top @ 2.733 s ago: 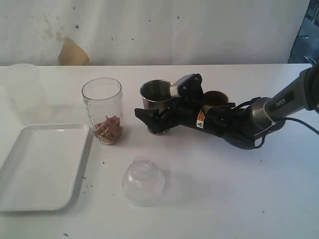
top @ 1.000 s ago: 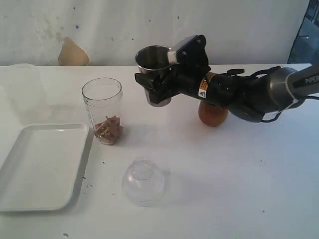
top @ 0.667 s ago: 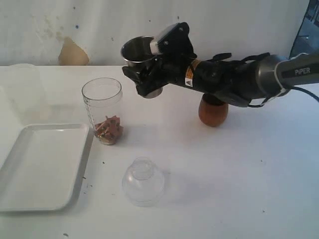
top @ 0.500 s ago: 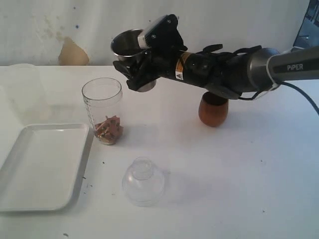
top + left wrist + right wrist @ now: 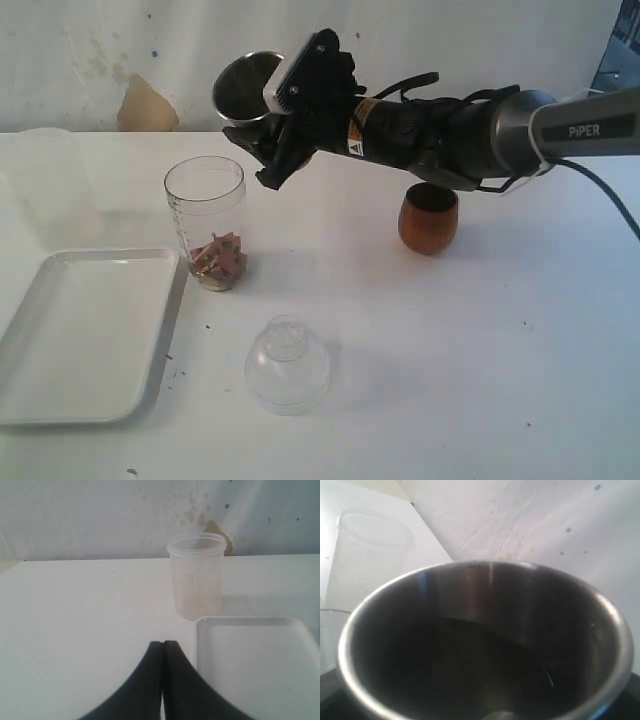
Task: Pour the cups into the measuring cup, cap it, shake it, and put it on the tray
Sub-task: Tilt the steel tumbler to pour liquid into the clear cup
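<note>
Far left, tray [image 5: 80, 340]: lying flat, rim up.
Left claw [image 5: 163, 645]: pressing fully shut, gripping nothing, near tray.
Measuring cup [image 5: 205, 225]: standing upright, holding brown bits [image 5: 218, 262].
Right claw [image 5: 266, 145]: clamping tumbler [image 5: 243, 85], holding it tilted above measuring cup.
Wooden cup [image 5: 428, 218]: standing rightmost.

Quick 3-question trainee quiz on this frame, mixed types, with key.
1. True or false: the wooden cup stands on the tray.
2. What does the right gripper hold? A) tumbler B) lid C) frosted cup
3. What lies at the bottom of the measuring cup?
Key: 1 false, it stands on the table. 2 A. 3 brownish pieces.
</note>
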`<state>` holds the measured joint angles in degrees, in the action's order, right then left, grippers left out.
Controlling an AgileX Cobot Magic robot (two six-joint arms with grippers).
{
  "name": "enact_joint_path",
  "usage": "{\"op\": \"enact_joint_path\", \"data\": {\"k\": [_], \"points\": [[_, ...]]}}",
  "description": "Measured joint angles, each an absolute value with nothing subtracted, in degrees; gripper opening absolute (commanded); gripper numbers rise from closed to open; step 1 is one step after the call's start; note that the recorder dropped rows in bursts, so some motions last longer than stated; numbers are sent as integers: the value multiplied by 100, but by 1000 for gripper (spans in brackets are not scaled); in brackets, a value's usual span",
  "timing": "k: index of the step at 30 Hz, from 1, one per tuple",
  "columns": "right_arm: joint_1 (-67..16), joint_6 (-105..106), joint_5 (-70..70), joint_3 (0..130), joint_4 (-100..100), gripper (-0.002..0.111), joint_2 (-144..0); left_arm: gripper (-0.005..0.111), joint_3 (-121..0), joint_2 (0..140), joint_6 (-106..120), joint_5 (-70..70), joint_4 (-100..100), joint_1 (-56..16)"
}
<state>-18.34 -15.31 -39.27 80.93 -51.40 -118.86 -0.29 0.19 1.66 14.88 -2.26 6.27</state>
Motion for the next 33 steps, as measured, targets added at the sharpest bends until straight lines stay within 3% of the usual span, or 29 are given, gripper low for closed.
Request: {"op": "enact_joint_path", "data": {"k": [33], "points": [[-2068, 668, -3399, 8514, -5152, 0, -12043, 0, -29, 19, 166, 1488, -226, 627]]}}
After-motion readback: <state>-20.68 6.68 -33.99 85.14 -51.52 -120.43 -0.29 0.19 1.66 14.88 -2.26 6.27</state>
